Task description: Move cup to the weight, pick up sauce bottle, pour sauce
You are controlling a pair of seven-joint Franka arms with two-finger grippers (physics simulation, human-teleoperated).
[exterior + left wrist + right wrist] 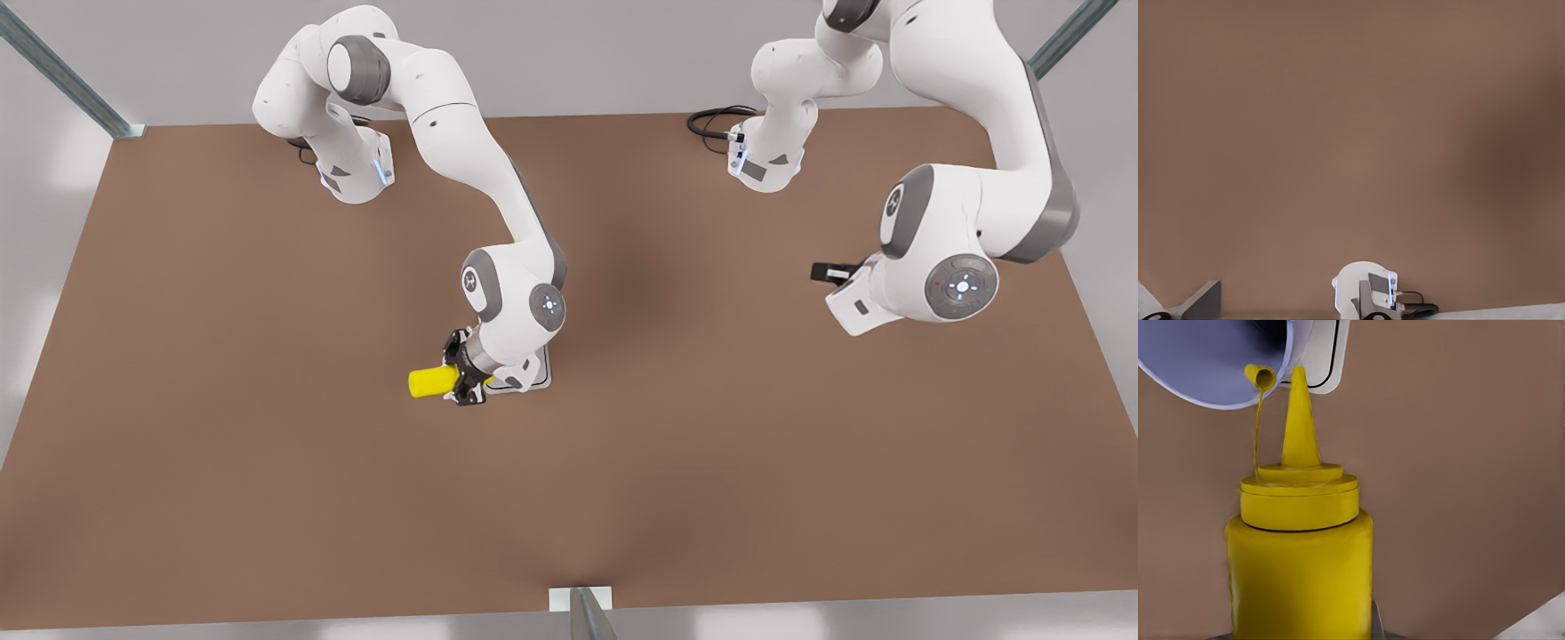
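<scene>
My right gripper (466, 380) is shut on the yellow sauce bottle (431, 381), held tipped on its side near the table's middle. In the right wrist view the bottle (1300, 567) points its nozzle (1300, 420) at the rim of the lavender cup (1205, 360). A thin yellow tether (1258, 427) runs beside the nozzle to its small hollow cap near that rim. The cup stands on the weight (1323, 360). In the front view the weight (537, 380) peeks out under the arm's wrist, which hides the cup. My left gripper (829, 271) hangs raised at the front view's right, away from these things.
The brown table (267, 462) spreads wide around the scale. Both arm bases (356, 173) (765, 160) stand at the far edge, with a black cable (711, 120) by the second one. Metal frame posts (587, 613) mark the near edge and the corners.
</scene>
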